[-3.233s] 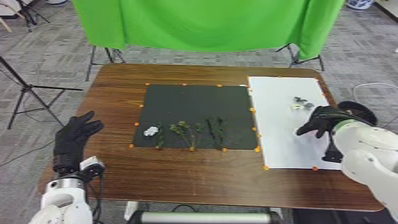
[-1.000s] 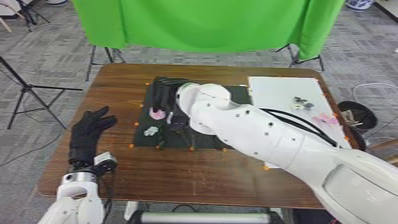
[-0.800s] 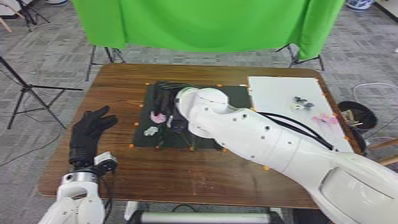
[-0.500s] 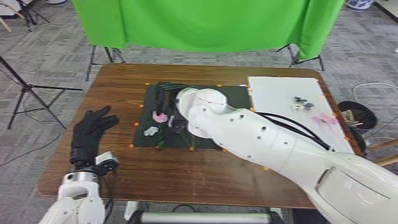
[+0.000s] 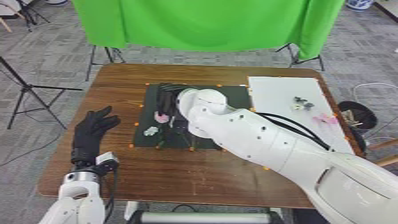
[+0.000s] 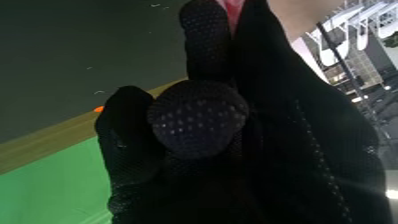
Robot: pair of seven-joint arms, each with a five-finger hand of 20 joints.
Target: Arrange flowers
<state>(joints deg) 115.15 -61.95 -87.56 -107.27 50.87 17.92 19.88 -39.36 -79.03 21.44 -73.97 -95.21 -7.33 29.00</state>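
Brown wood makes up the tabletop I'm looking over, with a green cloth hung past its far edge. My white right arm reaches from the near right corner across to the dark mat, its elbow end low and its wrist bent, so the right robot hand points back toward the near edge. A white sheet lies on the right side, beyond the arm. My left arm stands at the near left, the left robot hand over the tabletop's left side, relaxed, fingers loosely spread and pointing away from me. A black bin with stalks in it sits off the right edge.

On the right robot hand I have the fingers closed together, pinching a pink flower at the tips. In the head view that flower is right at the fingertips, over the mat's left part. A white flower lies near it, closer to me, with green stems beside it. Small grey-green flowers and pink petals rest on the sheet, well apart from the hand.
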